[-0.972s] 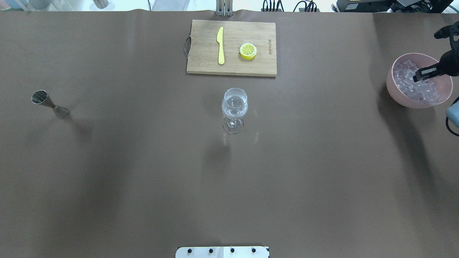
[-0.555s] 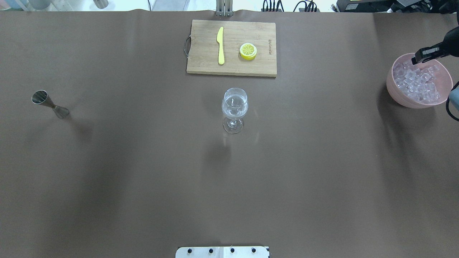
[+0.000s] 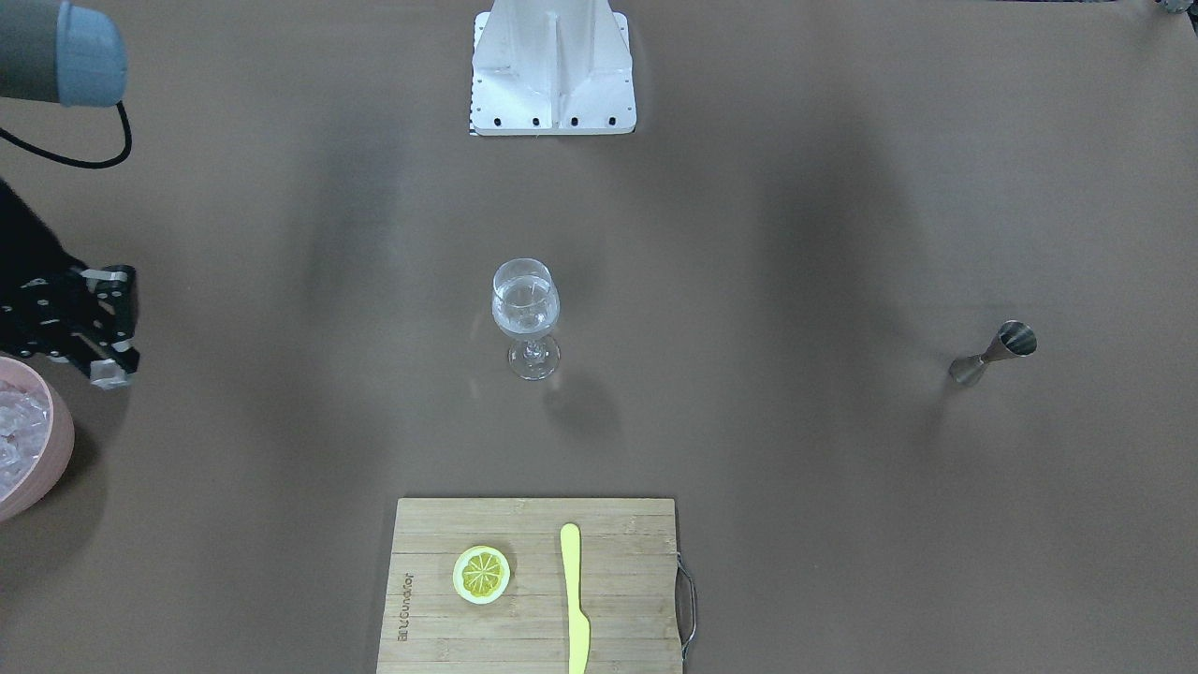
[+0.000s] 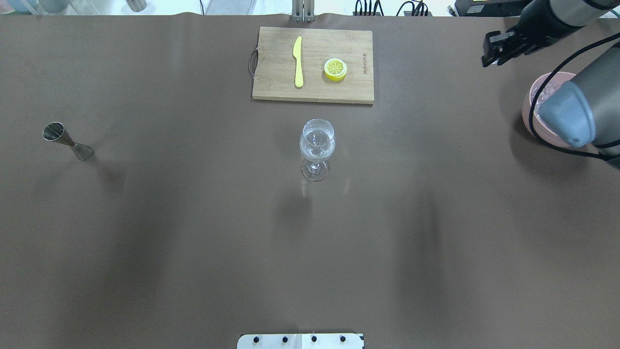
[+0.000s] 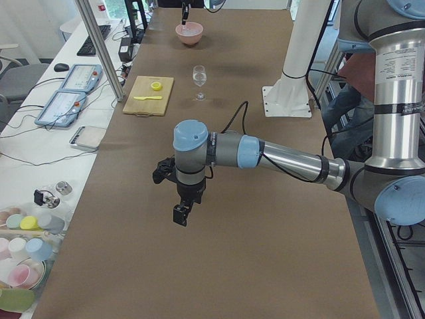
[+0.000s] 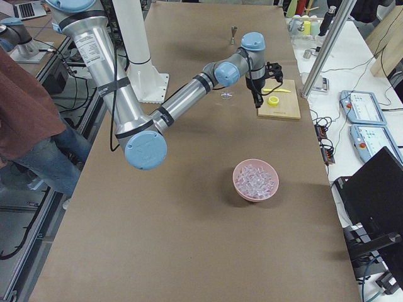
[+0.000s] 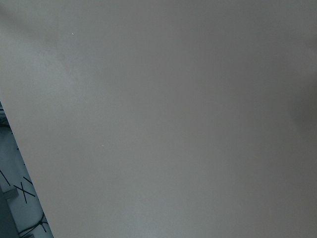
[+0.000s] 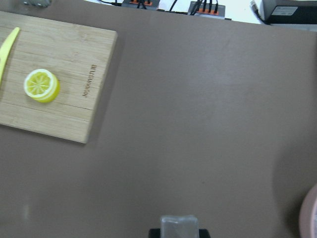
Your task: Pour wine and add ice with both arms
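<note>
A clear stemmed glass [image 4: 317, 145] [image 3: 526, 309] stands mid-table with the wine, a clear liquid, in its bowl. My right gripper [image 4: 490, 51] [image 3: 110, 367] hangs high in the air, away from the pink bowl [image 4: 531, 104] [image 6: 255, 182] and on the glass's side of it. It is shut on one chunk of ice [image 8: 178, 225]. More ice [image 6: 255, 177] [image 3: 13, 435] fills the bowl. The left gripper [image 5: 180, 214] shows only in the exterior left view, high over bare table, and I cannot tell if it is open or shut. The left wrist view holds mostly table.
A steel jigger [image 4: 65, 139] [image 3: 992, 354] stands upright at the table's left side. Behind the glass lies a wooden cutting board [image 4: 339, 92] with a yellow knife [image 4: 298, 60] and a lemon half [image 4: 335, 69]. The white pedestal [image 3: 552, 70] stands at the near edge.
My right gripper has lifted out of the pink bowl with a piece of ice, then swung up and left, clear of the bowl. The right arm's wrist now covers much of the bowl.
</note>
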Controlling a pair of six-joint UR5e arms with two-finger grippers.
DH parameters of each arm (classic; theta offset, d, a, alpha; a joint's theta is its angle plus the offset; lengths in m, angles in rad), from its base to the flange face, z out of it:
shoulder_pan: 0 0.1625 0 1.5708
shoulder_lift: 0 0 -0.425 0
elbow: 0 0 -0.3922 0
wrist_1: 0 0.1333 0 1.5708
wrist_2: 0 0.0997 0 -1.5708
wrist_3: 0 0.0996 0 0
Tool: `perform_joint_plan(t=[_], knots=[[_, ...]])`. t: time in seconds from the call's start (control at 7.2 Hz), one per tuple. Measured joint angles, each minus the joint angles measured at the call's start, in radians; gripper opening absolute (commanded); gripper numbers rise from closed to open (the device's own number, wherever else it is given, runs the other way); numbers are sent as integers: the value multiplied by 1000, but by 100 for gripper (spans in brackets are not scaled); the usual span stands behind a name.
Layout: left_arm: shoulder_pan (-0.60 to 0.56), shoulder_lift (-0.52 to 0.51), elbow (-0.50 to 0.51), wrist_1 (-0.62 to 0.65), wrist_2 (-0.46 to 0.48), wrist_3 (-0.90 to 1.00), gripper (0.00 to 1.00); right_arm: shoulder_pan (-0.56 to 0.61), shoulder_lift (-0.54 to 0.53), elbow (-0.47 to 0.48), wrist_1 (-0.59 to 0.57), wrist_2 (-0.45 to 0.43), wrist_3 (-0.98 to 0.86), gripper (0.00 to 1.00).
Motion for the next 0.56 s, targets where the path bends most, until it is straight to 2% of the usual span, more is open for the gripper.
perform_joint_plan(t=[0.28, 0.56], knots=[[1, -1, -1, -1, 0, -22, 99, -176, 68, 19, -15, -124, 218, 0], [1, -3, -1, -2, 0, -31, 99, -303, 146, 24, -50, -211, 388, 0]])
